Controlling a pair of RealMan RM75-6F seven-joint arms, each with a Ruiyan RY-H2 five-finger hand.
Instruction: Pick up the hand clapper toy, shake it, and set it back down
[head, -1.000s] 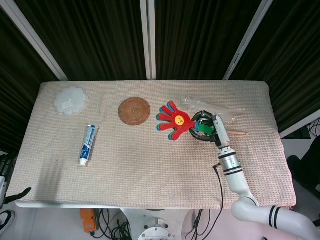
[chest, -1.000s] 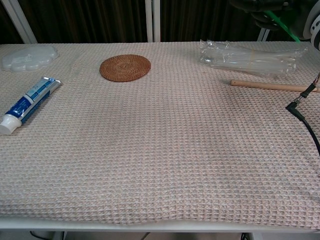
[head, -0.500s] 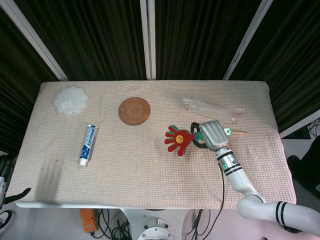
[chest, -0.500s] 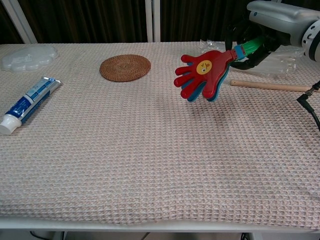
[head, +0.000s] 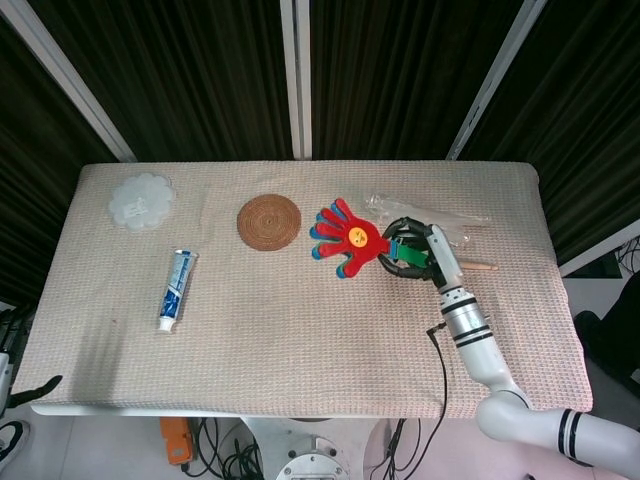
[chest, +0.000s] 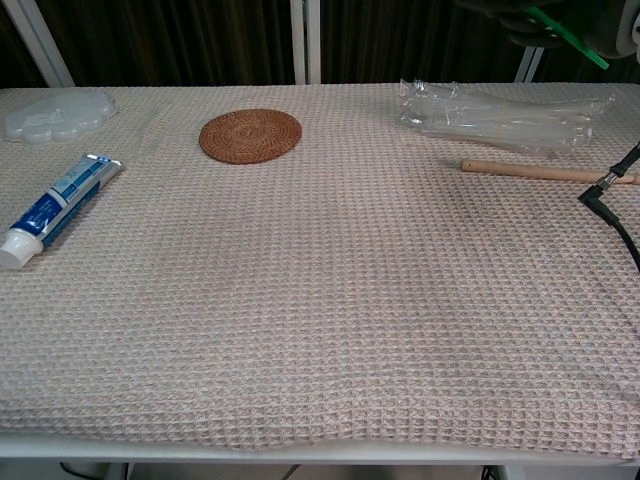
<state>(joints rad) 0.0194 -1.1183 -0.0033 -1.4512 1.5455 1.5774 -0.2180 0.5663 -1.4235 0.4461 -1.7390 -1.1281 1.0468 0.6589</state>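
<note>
The hand clapper toy (head: 345, 239) is a red hand shape with blue and green layers behind it, a yellow face at its palm and a green handle. In the head view it hangs raised over the table's right centre. My right hand (head: 412, 251) grips the green handle, fingers curled around it. In the chest view only the green handle tip (chest: 568, 37) and part of the right hand (chest: 520, 20) show at the top right edge; the clapper head is out of that frame. My left hand shows only at the lower left edge of the head view.
A round woven coaster (head: 269, 220) lies left of the toy. A clear plastic packet (chest: 500, 115) and a wooden stick (chest: 545, 172) lie at the back right. A toothpaste tube (head: 177, 289) and a white flower-shaped dish (head: 141, 200) sit at the left. A black cable (chest: 610, 205) trails by my right arm.
My right hand has swung the clapper back up from its lowered position half a second ago; it has left the chest view and returned to roughly where it was a second ago.
</note>
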